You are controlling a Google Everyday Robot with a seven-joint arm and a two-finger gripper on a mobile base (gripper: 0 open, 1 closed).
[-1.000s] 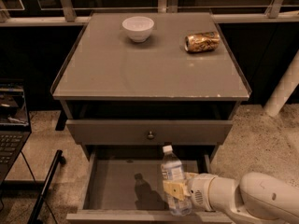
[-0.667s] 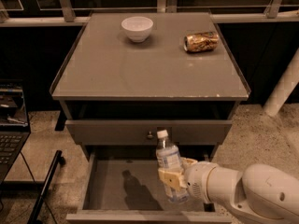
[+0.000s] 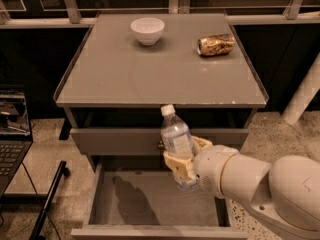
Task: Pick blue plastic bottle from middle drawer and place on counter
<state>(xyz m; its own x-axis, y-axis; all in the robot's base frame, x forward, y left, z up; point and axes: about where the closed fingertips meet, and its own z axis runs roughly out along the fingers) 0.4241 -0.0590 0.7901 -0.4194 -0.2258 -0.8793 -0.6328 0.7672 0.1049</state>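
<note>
The gripper (image 3: 186, 156), low at frame centre, was clamped on the tilted blue plastic bottle (image 3: 175, 134) above the middle drawer (image 3: 105, 204), and a straight lift could have knocked its cap against the front edge of the counter (image 3: 160, 74).

Gripper (image 3: 184, 165) holding blue plastic bottle (image 3: 175, 134) below counter (image 3: 150, 79) — bowl (image 3: 147, 30), can (image 3: 216, 44) far back.
</note>
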